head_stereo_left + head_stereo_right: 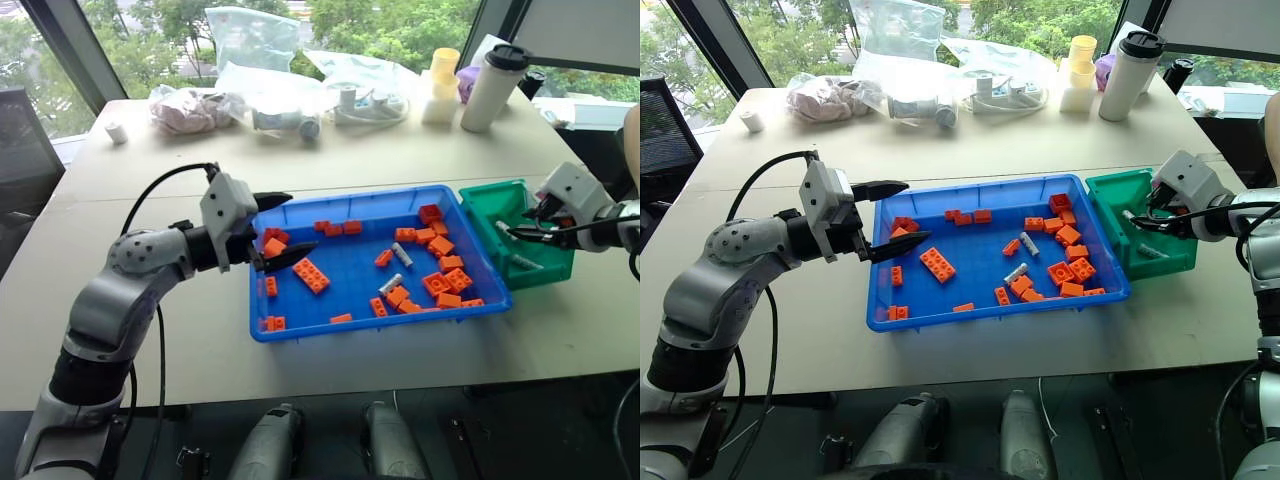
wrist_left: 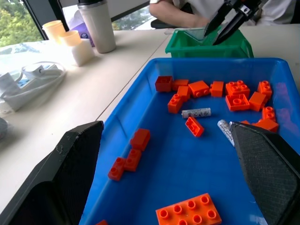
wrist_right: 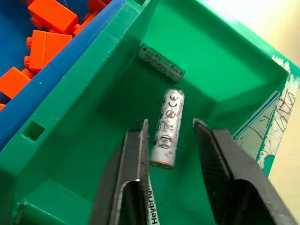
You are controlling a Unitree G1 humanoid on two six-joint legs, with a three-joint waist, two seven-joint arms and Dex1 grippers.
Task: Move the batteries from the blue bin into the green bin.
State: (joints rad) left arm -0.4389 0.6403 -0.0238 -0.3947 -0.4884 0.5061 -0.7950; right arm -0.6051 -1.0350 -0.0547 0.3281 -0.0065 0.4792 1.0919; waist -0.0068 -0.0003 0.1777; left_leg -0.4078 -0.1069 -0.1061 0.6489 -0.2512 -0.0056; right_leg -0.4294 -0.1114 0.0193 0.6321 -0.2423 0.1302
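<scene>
Left two-finger black gripper open, empty; two silver cylindrical batteries lie ahead across shallow blue plastic bin, nearer it.

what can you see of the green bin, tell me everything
The green bin is a small, deep container of glossy green plastic with sloped walls and a square slot near its rim. It stands upright on the table, tight against the blue bin's right end. Inside are at least three batteries. A strip of scribbled tape runs along one rim. The right gripper, fingers apart, hovers over it.
</scene>
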